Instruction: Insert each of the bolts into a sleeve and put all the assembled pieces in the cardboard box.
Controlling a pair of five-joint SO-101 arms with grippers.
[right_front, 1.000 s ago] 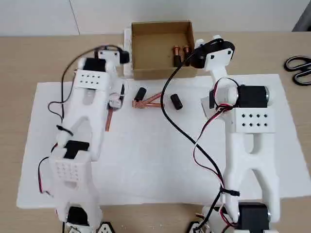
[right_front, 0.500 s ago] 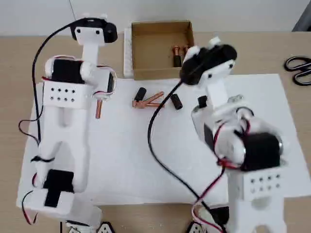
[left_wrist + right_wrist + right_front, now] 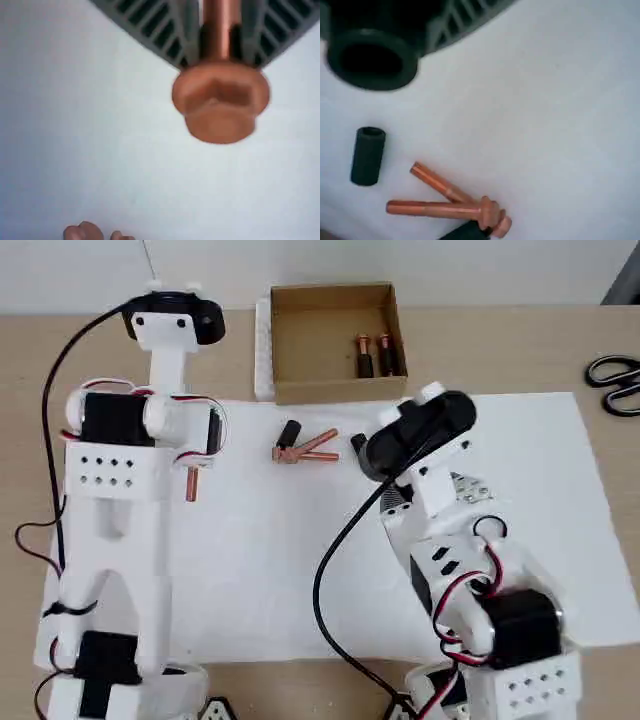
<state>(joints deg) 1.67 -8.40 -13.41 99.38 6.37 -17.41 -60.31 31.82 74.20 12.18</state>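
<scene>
My left hand (image 3: 200, 448) is closed on a copper bolt (image 3: 220, 100). It clamps the shank, and the flanged head projects clear of the jaws over the left part of the white sheet (image 3: 300, 580). My right hand (image 3: 375, 35) is closed on a black sleeve (image 3: 370, 75), gripped by its wall so that the open bore is unobstructed. I judge this grip leaves the bore free for insertion. The hands are well apart, and the bare sheet on the near side gives room to bring bolt and sleeve together. Toward the far side of the sheet lie two loose bolts (image 3: 310, 447) with their heads together. A loose sleeve (image 3: 289, 432) lies just beside the heads, and a second loose sleeve (image 3: 367, 156) lies near my right hand. The cardboard box (image 3: 335, 390) stands at the far edge of the sheet, centred, with two assembled pieces (image 3: 375, 355) near its right wall. Scissors (image 3: 615, 380) lie on the tabletop (image 3: 40, 360) at far right, well apart from the work. I should mate the parts on the near side of the loose items to avoid sweeping them.
</scene>
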